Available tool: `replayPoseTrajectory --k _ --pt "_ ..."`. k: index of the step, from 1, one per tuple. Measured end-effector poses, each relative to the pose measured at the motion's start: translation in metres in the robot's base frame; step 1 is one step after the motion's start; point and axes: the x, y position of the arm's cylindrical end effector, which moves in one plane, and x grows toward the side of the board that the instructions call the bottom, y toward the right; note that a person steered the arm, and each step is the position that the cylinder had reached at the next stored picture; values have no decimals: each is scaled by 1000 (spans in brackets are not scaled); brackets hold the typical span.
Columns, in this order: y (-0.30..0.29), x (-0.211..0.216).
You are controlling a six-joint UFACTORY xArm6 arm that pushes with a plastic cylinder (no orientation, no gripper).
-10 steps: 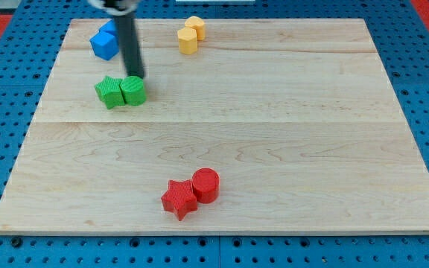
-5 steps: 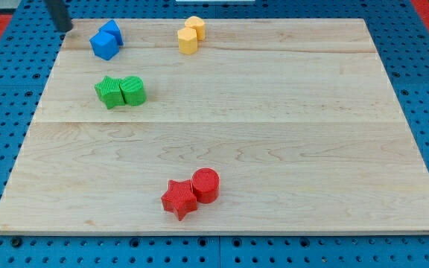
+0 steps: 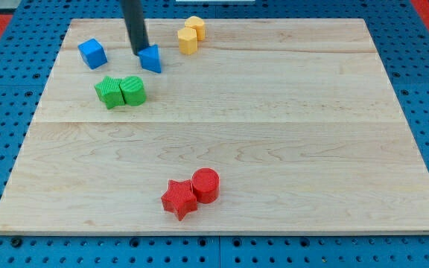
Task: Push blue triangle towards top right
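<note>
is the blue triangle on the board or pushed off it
On the board. The blue triangle sits on the wood near the view's top, well inside the edge, with my tip against its left side.

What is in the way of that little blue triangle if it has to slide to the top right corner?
The two yellow blocks stand just up and to the view's right of the blue triangle, on a direct line toward that corner. Nothing separates my tip from the triangle; it sits at its left edge.
</note>
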Motion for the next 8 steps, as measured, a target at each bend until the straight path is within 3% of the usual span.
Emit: replayPoseTrajectory --k 1,3,4,5,6,8 --pt "4 23" --pt "72 58" --pt "56 93" --pt "110 105" --pt "151 94" --pt "129 41"
